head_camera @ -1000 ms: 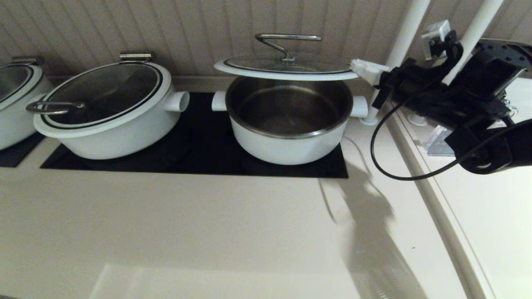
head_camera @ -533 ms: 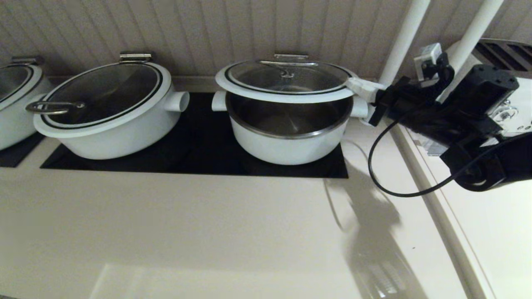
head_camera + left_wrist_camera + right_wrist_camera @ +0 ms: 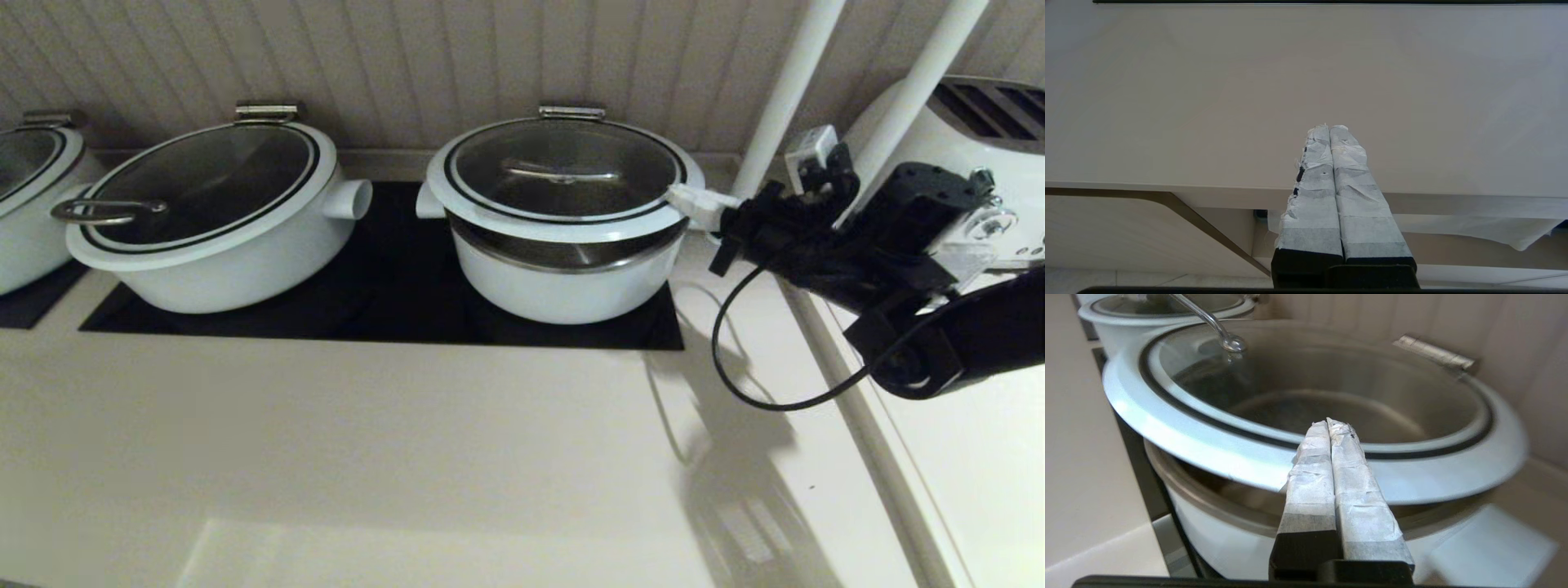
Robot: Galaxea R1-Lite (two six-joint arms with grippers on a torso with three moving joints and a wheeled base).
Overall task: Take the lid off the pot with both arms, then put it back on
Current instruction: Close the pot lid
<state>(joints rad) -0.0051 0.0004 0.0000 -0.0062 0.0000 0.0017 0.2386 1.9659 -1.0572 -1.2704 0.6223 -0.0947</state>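
The white pot stands on the black cooktop. Its glass lid, with a straight bar handle and a back hinge, sits tilted, its front edge a little above the pot's steel rim. My right gripper is shut with nothing between its fingers, and its tips touch the lid's right rim. In the right wrist view the gripper lies over the white rim of the lid, with the pot below. My left gripper is shut and parked over the bare counter's front edge, out of the head view.
A wider white pot with a loop-handled lid stands left of the task pot, and another pot at the far left. Two white poles and a white appliance stand behind my right arm. A raised counter ridge runs along the right.
The lid has swung down from well above the pot to nearly onto it. My right gripper has moved down and slightly left with the lid's rim.
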